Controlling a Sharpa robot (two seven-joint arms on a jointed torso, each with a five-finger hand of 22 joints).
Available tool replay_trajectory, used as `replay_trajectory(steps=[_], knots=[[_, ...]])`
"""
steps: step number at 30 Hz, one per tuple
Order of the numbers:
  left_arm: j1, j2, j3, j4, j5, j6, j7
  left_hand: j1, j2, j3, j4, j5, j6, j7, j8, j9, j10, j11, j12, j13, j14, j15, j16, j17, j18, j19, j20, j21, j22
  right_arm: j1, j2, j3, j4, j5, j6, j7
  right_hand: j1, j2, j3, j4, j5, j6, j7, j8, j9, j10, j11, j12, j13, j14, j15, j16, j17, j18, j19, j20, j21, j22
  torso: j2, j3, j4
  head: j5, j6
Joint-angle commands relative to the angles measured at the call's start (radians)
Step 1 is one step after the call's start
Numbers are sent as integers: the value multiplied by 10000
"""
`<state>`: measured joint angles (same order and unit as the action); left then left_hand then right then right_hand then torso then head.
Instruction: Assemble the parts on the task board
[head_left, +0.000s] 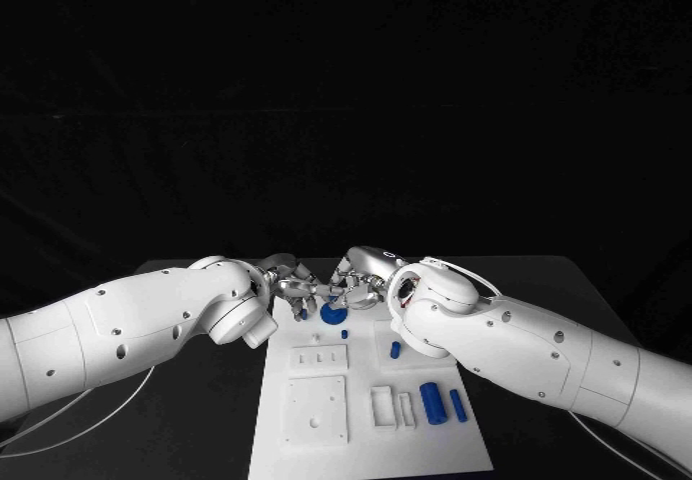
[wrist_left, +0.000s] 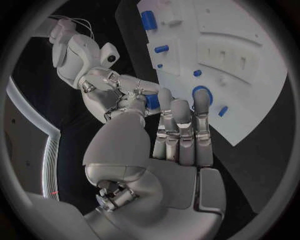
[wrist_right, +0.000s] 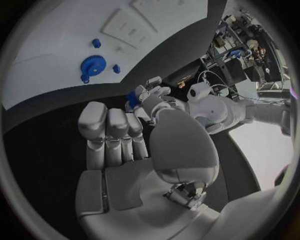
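Up at the far end of the task board (head_left: 368, 445), the left hand (head_left: 296, 289) and the right hand (head_left: 361, 279) meet fingertip to fingertip, just above the board's edge. Between them sits a small blue part (wrist_left: 152, 101): in the left wrist view the right hand's fingertips pinch it, and the left hand's thumb appears to touch it too, while the left hand's other fingers stand straight and together; whether the left hand truly grips the piece cannot be told. The right wrist view shows the same blue piece (wrist_right: 132, 98) at the left hand's fingertips, with the right hand's own fingers upright side by side. Just below the two hands lies a round blue gear (head_left: 335, 314), toothed at its rim, flat on the white board. Nearer the robot, beside the right forearm, a short blue peg (head_left: 395, 349) lies on the board, and further along a thick blue cylinder (head_left: 431, 402) and a thinner blue rod (head_left: 457, 404) lie side by side.
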<state>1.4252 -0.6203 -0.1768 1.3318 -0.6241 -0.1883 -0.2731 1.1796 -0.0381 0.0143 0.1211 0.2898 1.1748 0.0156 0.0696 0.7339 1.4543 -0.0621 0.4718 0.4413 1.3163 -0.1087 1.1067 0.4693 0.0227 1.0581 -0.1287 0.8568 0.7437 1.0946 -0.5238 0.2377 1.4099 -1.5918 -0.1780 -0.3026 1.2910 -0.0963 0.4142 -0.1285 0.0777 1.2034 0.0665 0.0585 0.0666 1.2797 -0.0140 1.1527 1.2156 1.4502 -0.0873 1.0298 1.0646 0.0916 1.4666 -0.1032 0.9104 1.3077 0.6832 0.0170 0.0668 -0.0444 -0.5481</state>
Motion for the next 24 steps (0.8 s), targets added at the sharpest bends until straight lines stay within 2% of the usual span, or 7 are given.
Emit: replay_trajectory(steps=[1,7,9,11,13,17,24], knots=[[6,53,7,26,55,141,-22,192,301,24,-203,234,-29,-70,-27,-35,11,-28,-59,8,-41,-20,64,8,-5,96,7,-58,53,7,41,1,30,-160,156,52,-2,53,-53,13,54,97,15,44,20,59,-30,-34,7,2,-31,-53,-5,-151,543,-69,-60,1120,6,-1,-5,-6,-15],[6,81,7,33,217,55,126,899,828,448,-814,1074,23,-144,39,96,-8,-60,-123,-32,-65,-41,42,-3,-17,86,-14,-117,142,7,70,-3,-21,-185,187,52,2,57,-64,7,64,111,12,46,21,61,-32,-32,8,3,-32,-50,-3,-152,546,-69,-48,1124,2,-1,15,15,-14],[6,90,7,19,288,57,173,1056,961,677,-1055,1293,71,-140,134,361,34,-57,-153,-62,-64,-48,53,7,-17,79,-26,-119,192,7,85,-4,-46,-200,189,53,-9,63,-76,12,87,115,8,45,21,46,-34,-51,-5,0,-32,-62,-13,-150,545,-70,-57,1122,-2,0,18,15,-20],[6,93,7,14,331,103,184,991,1077,1000,-1412,1422,35,-163,251,925,114,-63,-189,-93,-48,-61,95,44,-6,82,-40,-107,296,7,94,-5,-59,-209,184,54,-9,63,-76,12,87,115,8,45,21,46,-34,-51,-5,0,-32,-62,-13,-150,545,-70,-57,1122,-1,3,12,28,-20],[5,92,7,18,360,155,181,797,1095,1296,-1722,1824,5,-149,286,1392,134,-76,-184,-79,-43,-62,132,82,13,84,-53,-94,407,7,103,-5,-65,-214,173,57,-9,63,-76,12,87,115,8,45,21,46,-34,-51,-5,0,-32,-62,-13,-150,545,-70,-57,1122,4,0,5,27,-18],[5,95,8,28,394,232,173,169,1189,1817,-2345,1916,69,-149,-15,2212,121,-77,-142,2,-39,-69,146,126,40,98,-43,-208,769,6,114,-6,-64,-220,164,61,-9,63,-76,12,87,115,8,45,21,46,-34,-51,-5,0,-32,-62,-13,-150,545,-70,-57,1122,-4,-5,2,41,-12],[3,107,8,26,469,238,153,159,1213,1821,-2362,1916,69,-156,14,2248,128,-82,-126,16,-31,-74,161,138,37,118,-49,-231,816,6,111,-7,-25,-216,167,81,-22,63,-97,15,105,117,6,43,20,48,-39,-52,-5,-1,-33,-72,-21,-142,546,-70,-92,1115,-1,-2,-2,50,-7]])
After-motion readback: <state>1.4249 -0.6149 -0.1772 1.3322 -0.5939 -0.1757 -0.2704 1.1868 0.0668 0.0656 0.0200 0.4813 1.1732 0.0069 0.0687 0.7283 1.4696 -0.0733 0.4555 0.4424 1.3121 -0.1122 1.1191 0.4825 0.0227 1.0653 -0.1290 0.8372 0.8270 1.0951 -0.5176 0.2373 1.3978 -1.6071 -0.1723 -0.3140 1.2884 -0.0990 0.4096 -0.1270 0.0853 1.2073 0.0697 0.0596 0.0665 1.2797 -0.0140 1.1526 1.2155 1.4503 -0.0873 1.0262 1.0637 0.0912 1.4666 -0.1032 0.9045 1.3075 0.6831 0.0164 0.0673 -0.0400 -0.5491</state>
